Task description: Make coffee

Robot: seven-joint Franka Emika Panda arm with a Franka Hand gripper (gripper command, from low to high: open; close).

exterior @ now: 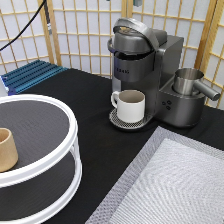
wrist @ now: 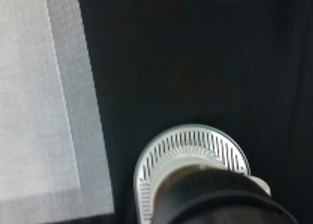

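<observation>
The coffee machine [exterior: 145, 65] looks like dark brushed metal with a glossy lid. The mug [exterior: 131, 105] is smooth white ceramic. A matt black cloth covers the counter [exterior: 95, 115]; the placemat [exterior: 175, 185] is woven grey.

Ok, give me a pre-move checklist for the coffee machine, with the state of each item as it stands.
1. White mug on the drip tray under the spout: ok.
2. Mug upright: ok.
3. Coffee machine lid shut: cannot tell; the handle looks raised.
4. Pod loaded: cannot tell.
5. Gripper in the exterior view: not ok, only its fingertips are in view; the wrist view looks down at the drip tray.
6. Metal frother cup seated on the machine's side: ok.
</observation>
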